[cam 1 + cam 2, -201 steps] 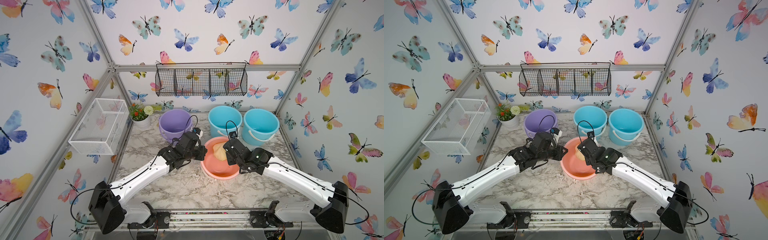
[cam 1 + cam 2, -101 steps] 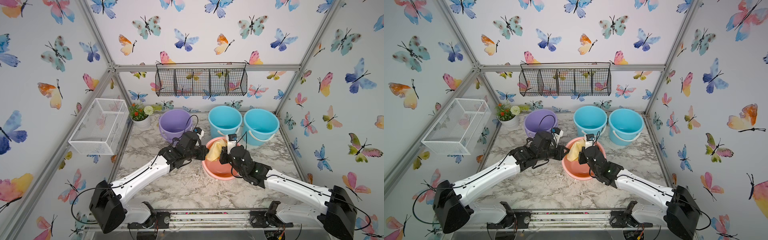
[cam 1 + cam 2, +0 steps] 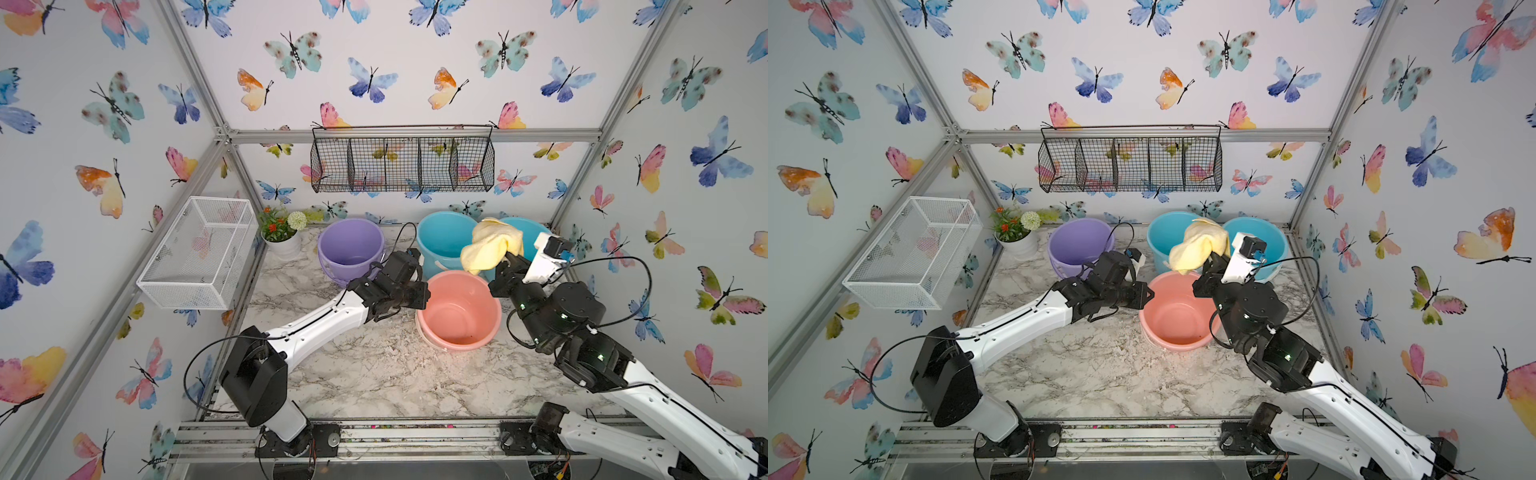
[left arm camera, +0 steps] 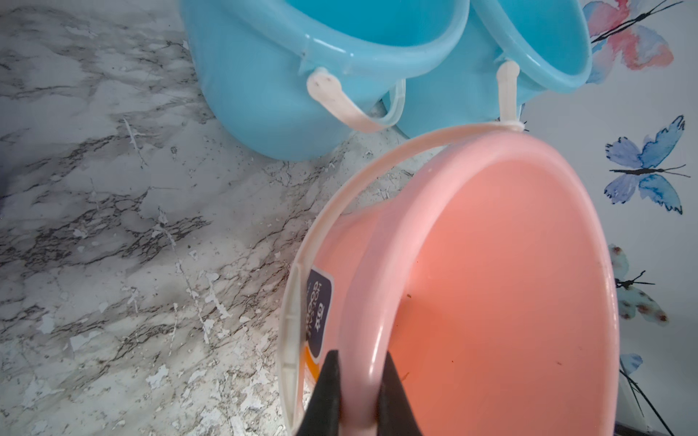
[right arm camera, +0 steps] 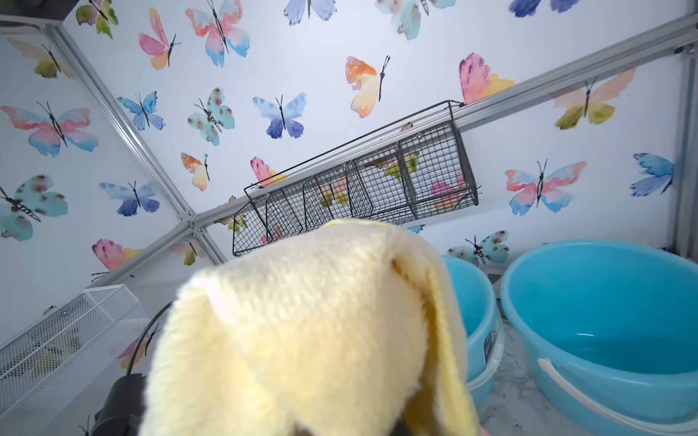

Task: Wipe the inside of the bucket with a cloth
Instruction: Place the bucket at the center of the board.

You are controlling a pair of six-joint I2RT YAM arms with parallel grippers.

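1. The right tool (image 3: 508, 261), clamped on the cloth (image 3: 490, 247), has lifted out of the pink bucket (image 3: 457, 303) and moved mostly straight up.
2. The cloth was down inside that bucket. It now hangs bunched in the air in front of the two blue buckets (image 3: 442, 241).
3. The pink bucket's inside, partly covered before, now shows bare.
4. The right arm (image 3: 573, 316) has folded back toward the right side.
5. The pink bucket and the left tool (image 4: 360, 358) gripping its rim seem to have shifted slightly right.
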